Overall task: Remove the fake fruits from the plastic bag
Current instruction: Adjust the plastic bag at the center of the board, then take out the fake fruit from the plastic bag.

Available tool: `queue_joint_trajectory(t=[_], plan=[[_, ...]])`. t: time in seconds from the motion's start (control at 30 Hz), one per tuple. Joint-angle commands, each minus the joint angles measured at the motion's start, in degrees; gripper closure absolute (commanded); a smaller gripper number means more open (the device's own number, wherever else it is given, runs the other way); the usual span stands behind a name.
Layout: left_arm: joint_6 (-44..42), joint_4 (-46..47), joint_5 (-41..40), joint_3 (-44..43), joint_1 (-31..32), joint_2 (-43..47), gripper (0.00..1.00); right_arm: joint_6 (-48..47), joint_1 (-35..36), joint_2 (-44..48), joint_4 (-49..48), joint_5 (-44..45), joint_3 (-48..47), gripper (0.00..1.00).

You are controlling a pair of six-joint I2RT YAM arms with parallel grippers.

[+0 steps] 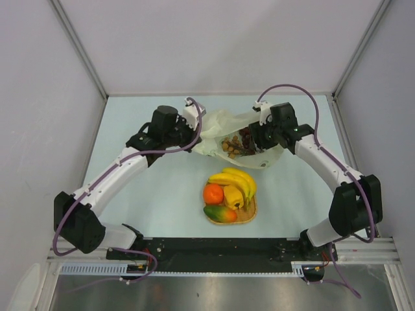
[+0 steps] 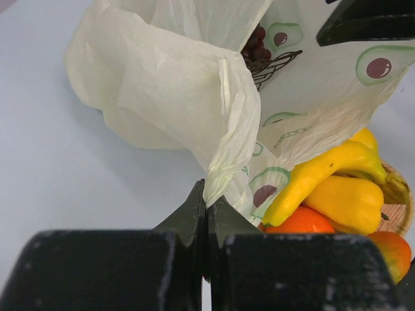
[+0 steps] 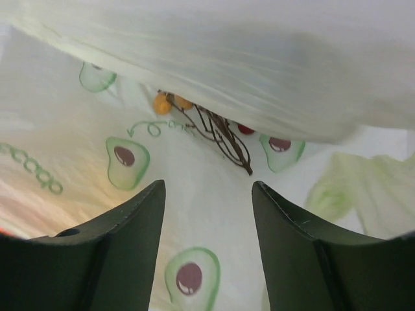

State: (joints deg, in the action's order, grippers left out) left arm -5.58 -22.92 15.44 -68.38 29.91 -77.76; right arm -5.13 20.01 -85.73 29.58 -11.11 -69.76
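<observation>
**Grapes and nuts lying in the bag, four fruits sitting on the mat**

The left claw (image 2: 207, 206) is pinching a gathered fold at the left edge of the bag (image 1: 217, 129), its jaws pressed tight together on the thin film. The bag, pale yellow-green and printed with avocados, is lying crumpled at the far middle of the bench (image 1: 288, 191), between the two arms. From above, its mouth is gaping upward, and the dark grapes (image 1: 247, 135) and the brown nuts (image 1: 229, 146) are showing inside, side by side, the grapes to the right.

The right claw (image 3: 209, 188) is hanging at the bag's right side, close by the grapes, with its jaws spread wide and nothing between them. Its wrist camera is looking across printed film toward a brown twiggy stem (image 3: 227, 142) under an overhanging fold. Whether the fingers (image 3: 139, 217) are touching the film cannot be told.

Just near of the bag, the woven mat (image 1: 251, 212) is carrying the banana (image 1: 237, 180), the orange (image 1: 213, 193), the yellow pepper (image 1: 233, 196) and the mango (image 1: 220, 213), all crowded against one another. The banana is lying along the far side and the mango along the near edge.
</observation>
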Motion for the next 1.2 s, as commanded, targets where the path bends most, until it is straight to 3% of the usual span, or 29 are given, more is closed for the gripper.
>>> queue_joint_trajectory(t=[0.0, 0.13, 0.2, 0.3, 0.47, 0.63, 1.0, 1.17], plan=[[-4.69, 4.11, -1.03, 0.79, 1.11, 1.55, 1.0, 1.61, -0.85, -4.6, -6.38, -0.4, 0.15, 0.41], [-5.58, 3.4, -2.96, 3.68, 1.11, 2.34, 1.0, 0.48, -1.82, -3.83, -1.56, -2.05, 3.9, 0.47], [-4.53, 4.36, -4.01, 5.35, 1.11, 2.7, 1.0, -5.76, 1.77, -2.17, -0.23, -3.12, 6.81, 0.46], [-4.0, 5.34, -4.28, 6.24, 1.11, 2.7, 1.0, -4.9, 5.12, -1.28, -1.89, -5.56, 9.81, 0.46], [-5.05, 4.99, -4.54, 6.33, 1.11, 1.38, 1.0, -4.45, 5.66, -2.16, -3.92, -4.54, 8.77, 0.47], [-4.35, 5.78, -4.37, 6.06, 1.11, 0.5, 1.0, -1.73, 1.17, -3.82, -6.55, -2.78, 4.29, 0.48], [-4.61, 6.66, -5.33, 5.36, 1.11, 0.15, 1.0, -6.83, 1.43, -11.2, -12.18, -0.75, 1.29, 0.48], [-5.31, 6.48, -6.12, 4.92, 1.11, 0.15, 1.0, -8.4, 1.79, -12.44, -9.99, -1.01, 0.32, 0.48]])
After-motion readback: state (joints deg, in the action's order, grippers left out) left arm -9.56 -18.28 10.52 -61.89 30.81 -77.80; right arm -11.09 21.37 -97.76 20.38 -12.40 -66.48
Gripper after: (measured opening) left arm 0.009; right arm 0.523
